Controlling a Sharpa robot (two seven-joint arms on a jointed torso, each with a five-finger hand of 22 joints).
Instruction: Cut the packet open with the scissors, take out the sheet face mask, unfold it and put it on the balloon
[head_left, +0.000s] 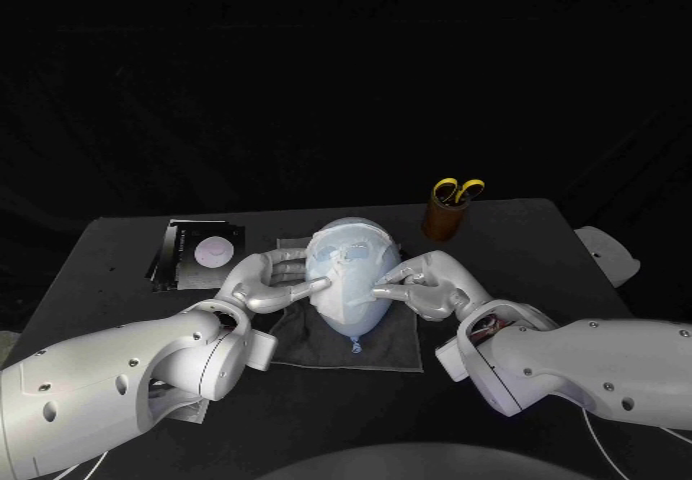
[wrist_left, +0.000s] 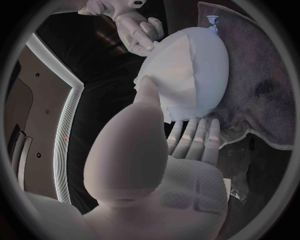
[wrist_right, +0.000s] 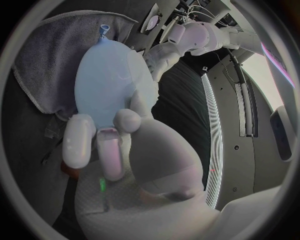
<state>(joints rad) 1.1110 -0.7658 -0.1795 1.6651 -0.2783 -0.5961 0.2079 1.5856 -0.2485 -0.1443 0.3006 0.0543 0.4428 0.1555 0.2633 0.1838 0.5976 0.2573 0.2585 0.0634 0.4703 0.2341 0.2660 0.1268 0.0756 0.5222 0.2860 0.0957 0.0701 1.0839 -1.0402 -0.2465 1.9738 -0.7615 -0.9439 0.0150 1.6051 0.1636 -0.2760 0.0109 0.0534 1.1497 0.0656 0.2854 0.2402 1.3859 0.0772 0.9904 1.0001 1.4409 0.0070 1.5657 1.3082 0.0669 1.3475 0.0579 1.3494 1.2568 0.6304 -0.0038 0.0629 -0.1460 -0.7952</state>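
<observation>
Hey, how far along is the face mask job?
Nearly done. The scissors stand in their cup and the packet lies aside, so cutting and removal look finished. The sheet mask is spread on the balloon, with the left robot hand and right robot hand at its edges. Left: final fitting, then letting go.

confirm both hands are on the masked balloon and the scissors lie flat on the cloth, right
Not quite: the left hand and right hand are on the masked balloon, but the scissors stand handles-up in the brown cup beyond the cloth, as the head view shows.
</observation>
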